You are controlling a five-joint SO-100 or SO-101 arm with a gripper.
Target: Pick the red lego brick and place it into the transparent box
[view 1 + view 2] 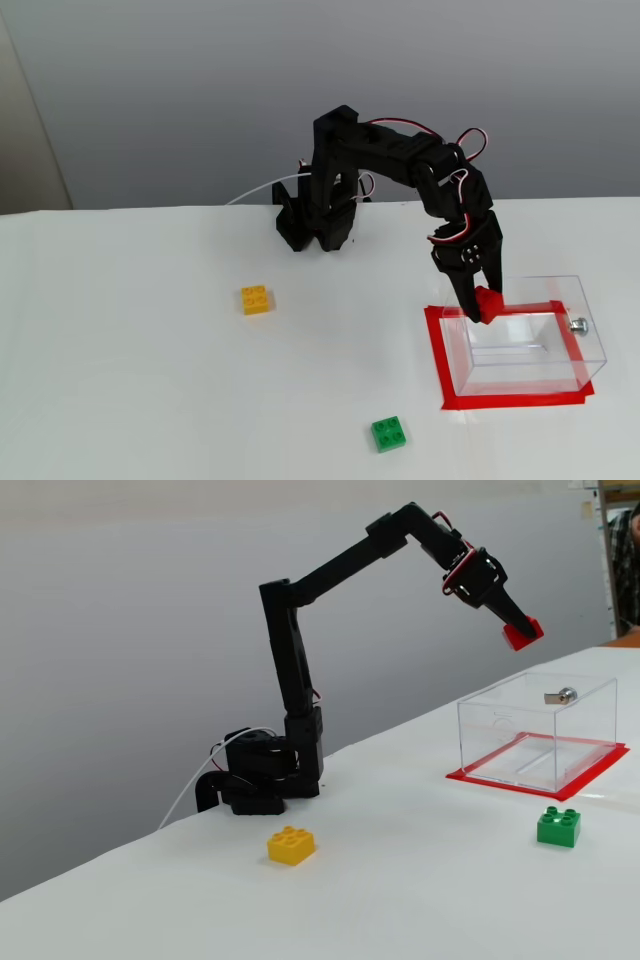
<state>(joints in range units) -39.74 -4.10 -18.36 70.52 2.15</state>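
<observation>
My black gripper (484,304) (521,632) is shut on the red lego brick (489,303) (524,633) and holds it in the air. In both fixed views the brick hangs above the transparent box (526,335) (540,730), over the end of it nearest the arm's base. The box has clear walls, an open top and a small silver knob (578,324) (564,695) on one side. It stands inside a red tape rectangle (445,370) (585,780) on the white table.
A yellow brick (255,299) (291,845) lies on the table out in front of the arm's base (315,215) (255,775). A green brick (388,433) (557,826) lies near the tape rectangle's corner. A white cable runs off behind the base.
</observation>
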